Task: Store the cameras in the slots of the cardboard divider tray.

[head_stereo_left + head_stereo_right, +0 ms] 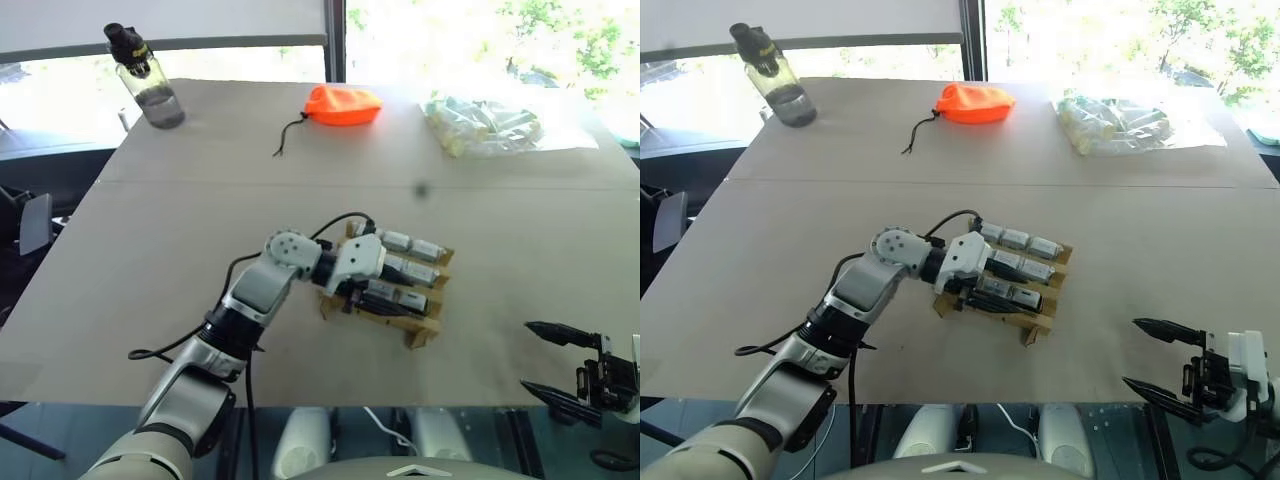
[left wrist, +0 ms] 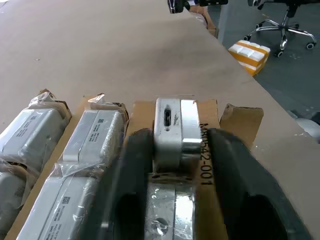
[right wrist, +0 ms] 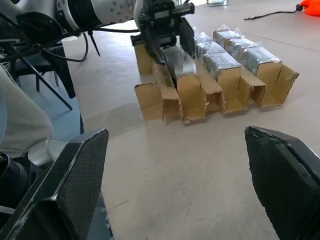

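Right gripper (image 1: 560, 366) idling at near worktop (image 1: 150, 260) edge, jaws spread wide, gripping nothing; left gripper (image 2: 172, 190) straddling a bare silver camera (image 2: 172, 127) sitting in the near row of the cardboard divider tray (image 1: 420, 335), jaws flanking it, cannot tell if pinching or letting go; risk: camera riding up with a withdrawing finger, or tray skidding; left wrist view showing plastic-wrapped cameras (image 2: 95, 145) beside; head views giving water bottle (image 1: 147, 78), orange pouch (image 1: 343, 105), clear bag (image 1: 482, 124) far off.
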You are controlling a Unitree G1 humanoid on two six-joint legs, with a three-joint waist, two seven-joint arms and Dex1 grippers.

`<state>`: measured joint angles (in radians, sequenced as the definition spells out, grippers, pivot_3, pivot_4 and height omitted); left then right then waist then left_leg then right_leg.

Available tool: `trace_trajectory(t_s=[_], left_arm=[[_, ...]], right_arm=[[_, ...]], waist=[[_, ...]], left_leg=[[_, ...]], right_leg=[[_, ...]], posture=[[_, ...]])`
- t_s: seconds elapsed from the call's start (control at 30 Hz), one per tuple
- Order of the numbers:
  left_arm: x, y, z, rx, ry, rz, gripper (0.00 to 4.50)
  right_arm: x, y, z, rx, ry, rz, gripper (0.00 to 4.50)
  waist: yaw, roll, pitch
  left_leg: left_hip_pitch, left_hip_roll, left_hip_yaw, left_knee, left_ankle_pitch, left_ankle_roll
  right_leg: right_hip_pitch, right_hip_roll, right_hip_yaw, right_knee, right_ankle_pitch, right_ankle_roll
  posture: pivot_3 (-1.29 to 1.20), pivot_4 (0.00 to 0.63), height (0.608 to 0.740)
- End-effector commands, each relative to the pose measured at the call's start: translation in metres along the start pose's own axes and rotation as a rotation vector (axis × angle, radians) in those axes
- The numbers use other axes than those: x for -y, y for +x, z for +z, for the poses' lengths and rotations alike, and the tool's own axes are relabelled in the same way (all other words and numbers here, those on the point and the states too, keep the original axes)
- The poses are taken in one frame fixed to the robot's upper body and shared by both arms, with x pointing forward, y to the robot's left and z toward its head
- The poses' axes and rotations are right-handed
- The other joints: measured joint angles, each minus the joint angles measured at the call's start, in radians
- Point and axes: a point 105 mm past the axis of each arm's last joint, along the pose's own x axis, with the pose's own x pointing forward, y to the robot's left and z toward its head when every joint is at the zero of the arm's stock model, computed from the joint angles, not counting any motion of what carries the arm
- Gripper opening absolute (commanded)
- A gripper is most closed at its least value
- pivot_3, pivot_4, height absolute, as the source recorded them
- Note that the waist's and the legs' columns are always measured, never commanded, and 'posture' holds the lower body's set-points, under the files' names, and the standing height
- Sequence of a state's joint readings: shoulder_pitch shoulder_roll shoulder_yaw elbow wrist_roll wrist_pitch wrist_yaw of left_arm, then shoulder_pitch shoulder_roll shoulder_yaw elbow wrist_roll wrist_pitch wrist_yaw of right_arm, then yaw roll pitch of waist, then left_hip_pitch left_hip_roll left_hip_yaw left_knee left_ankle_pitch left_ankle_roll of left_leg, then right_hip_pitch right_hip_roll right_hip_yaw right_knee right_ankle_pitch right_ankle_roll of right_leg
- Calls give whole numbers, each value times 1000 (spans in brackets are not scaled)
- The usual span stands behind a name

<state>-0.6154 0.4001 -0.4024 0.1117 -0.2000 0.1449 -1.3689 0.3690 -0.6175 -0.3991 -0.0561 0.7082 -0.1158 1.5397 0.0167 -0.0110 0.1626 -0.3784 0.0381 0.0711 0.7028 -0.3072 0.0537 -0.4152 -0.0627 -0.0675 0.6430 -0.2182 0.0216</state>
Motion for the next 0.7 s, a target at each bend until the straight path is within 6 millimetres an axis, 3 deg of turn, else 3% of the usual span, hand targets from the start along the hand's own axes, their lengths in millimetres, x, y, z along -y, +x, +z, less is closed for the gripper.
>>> trace_trajectory(t_s=[0.03,0.07,0.23,0.37,0.5,0.63,0.7], left_arm=[[-8,-8,14,62,14,56,3285],[-9,-14,16,77,8,69,3623],[-18,-49,14,118,-41,229,3623],[-24,-91,4,114,-121,433,3623],[-12,-129,-21,64,-183,630,3623],[14,-149,-50,-47,-231,802,3623],[27,-149,-53,-60,-236,848,3623]], right_arm=[[-2,-3,5,-3,-19,36,4313],[-2,-3,6,-3,-19,38,4313],[1,-4,8,-6,-20,42,4313],[11,-4,10,20,-39,-3,4313],[21,1,10,44,-35,-42,4313],[38,7,3,15,-30,-90,4313],[47,11,2,6,-11,-104,4313]], waist=[[0,0,0],[0,0,0],[-2,0,0],[-3,0,0],[-2,1,0],[-1,1,0],[-5,0,0]], left_leg=[[0,0,0,0,0,0],[0,0,0,0,0,0],[0,1,0,0,0,0],[0,1,0,0,0,0],[0,1,0,0,2,-4],[-1,0,0,0,2,-3],[0,0,1,0,2,-3]], right_leg=[[0,0,0,0,0,0],[0,0,0,0,0,0],[0,0,1,0,0,0],[0,0,1,0,0,0],[0,-1,1,0,0,0],[0,-3,1,-1,0,0],[0,-8,2,-1,0,0]], posture=[[0,150,726],[0,150,726],[0,150,726],[0,150,726],[0,150,726],[0,150,726],[0,150,726]])
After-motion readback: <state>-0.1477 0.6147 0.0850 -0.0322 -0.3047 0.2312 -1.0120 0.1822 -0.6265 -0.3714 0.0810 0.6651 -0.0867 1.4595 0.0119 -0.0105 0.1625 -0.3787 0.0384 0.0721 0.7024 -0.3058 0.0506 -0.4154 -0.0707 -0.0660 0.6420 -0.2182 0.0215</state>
